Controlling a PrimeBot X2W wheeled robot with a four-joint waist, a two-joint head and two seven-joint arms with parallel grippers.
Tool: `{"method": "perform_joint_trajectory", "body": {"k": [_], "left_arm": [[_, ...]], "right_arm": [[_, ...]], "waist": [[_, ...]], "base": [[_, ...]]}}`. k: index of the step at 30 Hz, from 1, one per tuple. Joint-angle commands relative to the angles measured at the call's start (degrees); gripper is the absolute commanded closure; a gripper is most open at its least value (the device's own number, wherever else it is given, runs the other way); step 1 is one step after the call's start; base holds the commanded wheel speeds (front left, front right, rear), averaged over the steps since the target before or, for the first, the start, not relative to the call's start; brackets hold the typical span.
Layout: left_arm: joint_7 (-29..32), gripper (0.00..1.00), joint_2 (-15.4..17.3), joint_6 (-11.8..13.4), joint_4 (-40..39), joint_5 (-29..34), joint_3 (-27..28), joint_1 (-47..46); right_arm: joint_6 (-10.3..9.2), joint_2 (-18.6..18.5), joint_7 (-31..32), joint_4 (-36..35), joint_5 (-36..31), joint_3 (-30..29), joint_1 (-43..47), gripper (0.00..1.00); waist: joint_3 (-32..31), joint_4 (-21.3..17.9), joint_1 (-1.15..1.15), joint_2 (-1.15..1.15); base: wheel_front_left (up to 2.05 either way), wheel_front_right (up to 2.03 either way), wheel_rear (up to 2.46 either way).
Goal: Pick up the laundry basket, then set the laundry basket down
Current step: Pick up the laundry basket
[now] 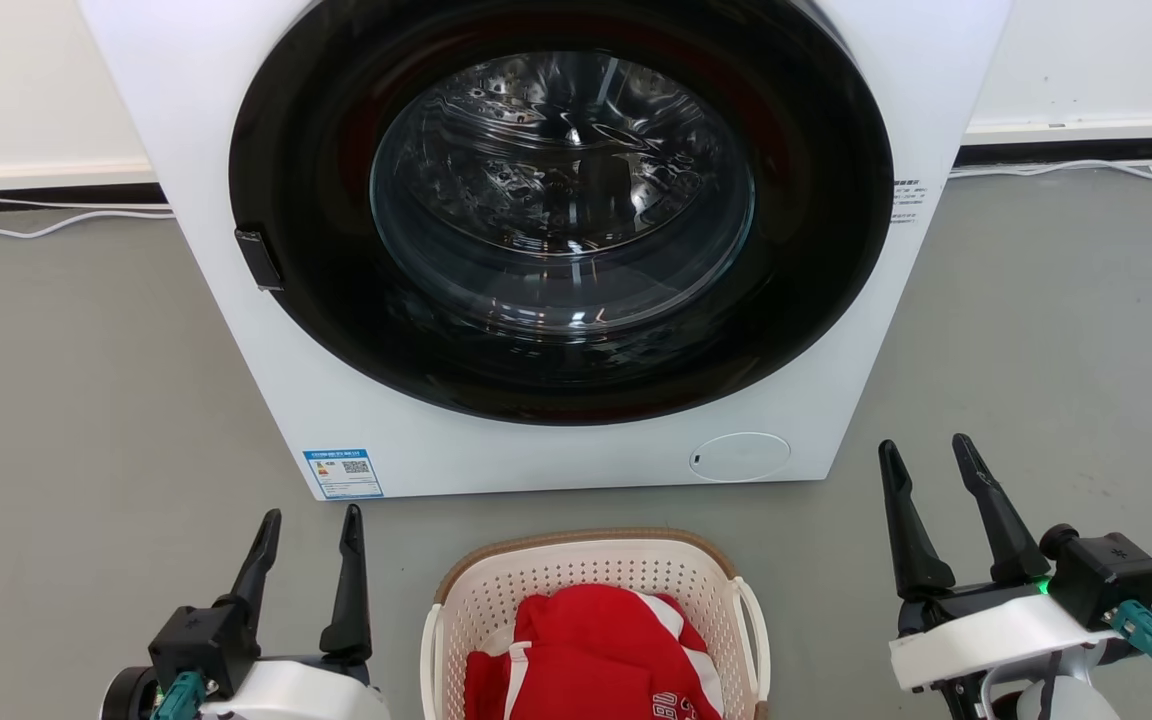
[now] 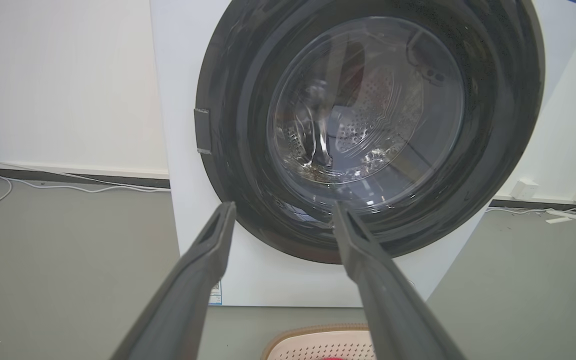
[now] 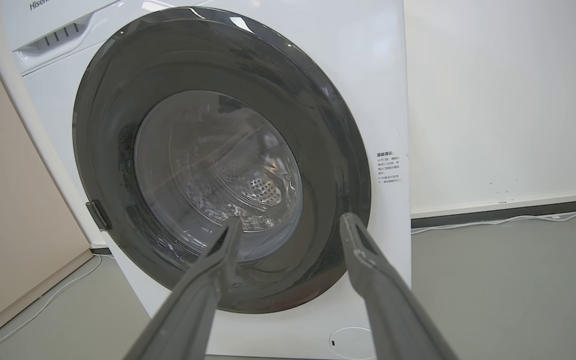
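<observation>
The laundry basket (image 1: 576, 568), cream-white and perforated with a tan rim, stands on the grey floor at the bottom centre of the head view, with red and white clothing (image 1: 596, 650) inside. A white loop handle (image 1: 756, 625) shows on its right side. My left gripper (image 1: 311, 518) hovers open to the basket's left, and my right gripper (image 1: 926, 448) stands open to its right; both are apart from it and hold nothing. In the left wrist view, the open left gripper (image 2: 283, 207) points at the washer, and the basket rim (image 2: 313, 334) peeks in at the bottom. The right gripper (image 3: 290, 220) is open too.
A white front-loading washing machine (image 1: 536, 440) with a closed dark round door (image 1: 561, 210) stands right behind the basket. White cables (image 1: 46, 225) run along the wall base on both sides. A beige panel (image 3: 13, 200) stands left of the washer. Grey floor spreads left and right.
</observation>
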Motion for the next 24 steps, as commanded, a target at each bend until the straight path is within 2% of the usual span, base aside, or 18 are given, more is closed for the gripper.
{"method": "perform_joint_trajectory", "body": {"k": [1,24], "left_arm": [[-0.35,0.0,0.46,0.42,-1.68,-0.47,1.28,-2.09],[-0.35,0.0,0.46,1.27,-2.1,-0.96,1.23,-3.04]], "right_arm": [[0.41,-0.03,-0.37,-1.57,-0.46,1.18,-1.19,0.0],[0.41,-0.12,-0.37,-1.7,-0.65,0.83,-2.11,0.0]], "waist": [[0.08,0.01,0.01,-0.01],[1.05,-0.46,0.01,-0.01]], "base": [[0.0,0.0,0.0],[0.0,0.0,0.0]]}}
